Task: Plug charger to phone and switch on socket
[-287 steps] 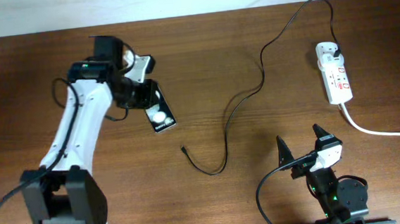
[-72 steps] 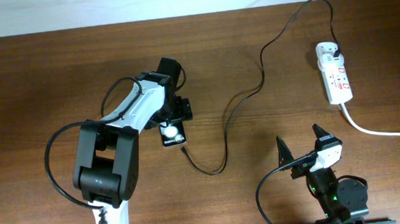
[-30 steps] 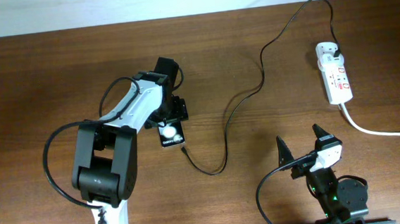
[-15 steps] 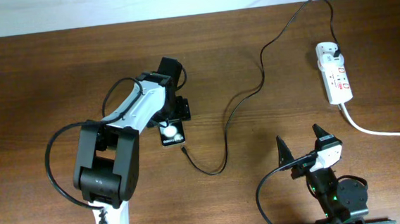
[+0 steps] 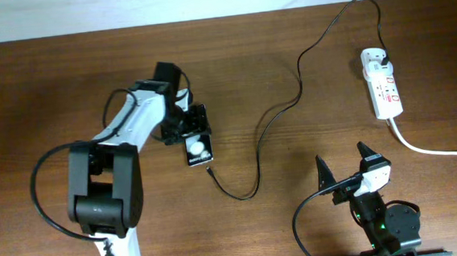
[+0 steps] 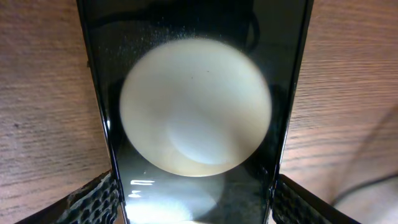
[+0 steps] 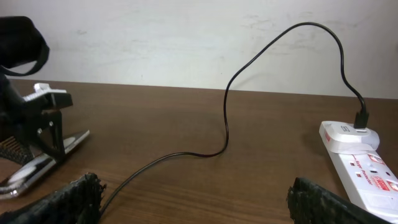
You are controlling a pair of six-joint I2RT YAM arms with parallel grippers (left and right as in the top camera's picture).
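1. While the left gripper hangs low over the brown table, the phone lies right under it, near the middle of the table.
2. In the left wrist view, the black phone with its big white round spot fills the gap between the two fingers. One finger is on each side of it.
3. I cannot tell if the fingers are squeezing the phone or only sitting next to its edges.
4. The right gripper is down by the near edge of the table, well apart from the phone. Its fingers are spread wide and hold nothing.
5. The charger is a thin black cable that bends across the table.
6. Its small tip lies on the wood just beside the near end of the phone. It is not in the phone.
7. Its black plug sits in the far end of the socket, a white strip on the right side of the table.
8. The socket has small red marks on top.
9. A thick white cord runs from the socket toward the right edge.
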